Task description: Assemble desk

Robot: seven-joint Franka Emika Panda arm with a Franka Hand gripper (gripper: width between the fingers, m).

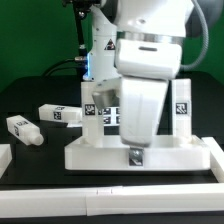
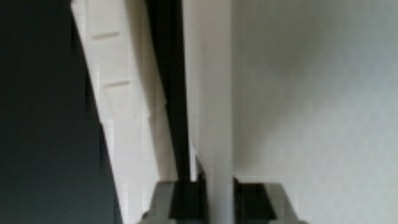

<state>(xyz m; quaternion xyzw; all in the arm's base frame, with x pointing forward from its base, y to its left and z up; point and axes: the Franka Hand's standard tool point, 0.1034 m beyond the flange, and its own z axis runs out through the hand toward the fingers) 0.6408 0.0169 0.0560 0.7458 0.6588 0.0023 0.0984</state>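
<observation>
Nearest to me in the exterior view, a white bar (image 1: 110, 197) lies along the front of the black surface (image 1: 30, 150). Just behind it is the desk panel (image 1: 185, 157), its near side held up off the surface, its long side facing me.

The gripper (image 1: 133, 155) is down on the near rim of that panel, a little to the exterior view's left of its middle. In the wrist view the gripper (image 2: 212, 195) has its dark fingers (image 2: 173, 200) drawn close together, with a thin white edge of the panel (image 2: 210, 100) running between them. I read that as clamped on the panel's rim. The white arm (image 1: 145, 75) rises straight above it and hides the panel's centre.

Further back, two legs stand upright at the panel's far corners: the left upright leg (image 1: 92, 117) and the right upright leg (image 1: 180, 108), both with black-and-white tags. I can't tell how deeply they are seated.

Off to the exterior view's left, two loose legs lie on the surface well apart from the panel: the nearer loose leg (image 1: 22, 127) and the farther loose leg (image 1: 60, 114).
</observation>
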